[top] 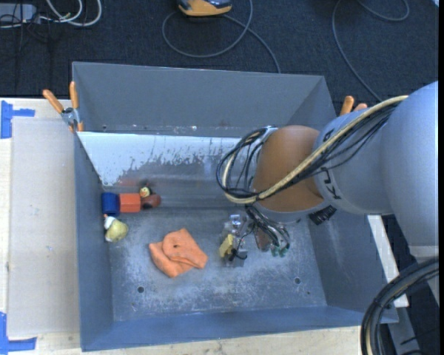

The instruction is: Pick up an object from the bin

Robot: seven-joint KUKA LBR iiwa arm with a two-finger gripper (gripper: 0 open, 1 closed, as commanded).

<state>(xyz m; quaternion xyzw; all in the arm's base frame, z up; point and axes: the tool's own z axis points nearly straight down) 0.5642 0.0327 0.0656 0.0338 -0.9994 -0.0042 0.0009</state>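
Orange cloth lying near gripper; small yellow thing sitting at its tip; grip state unclear; blue-orange toy resting far left.

no legible text, labels or numbers

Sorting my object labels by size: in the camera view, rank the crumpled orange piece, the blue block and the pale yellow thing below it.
1. crumpled orange piece, clearly the largest.
2 and 3. blue block and pale yellow thing look about alike, so I leave them unranked.
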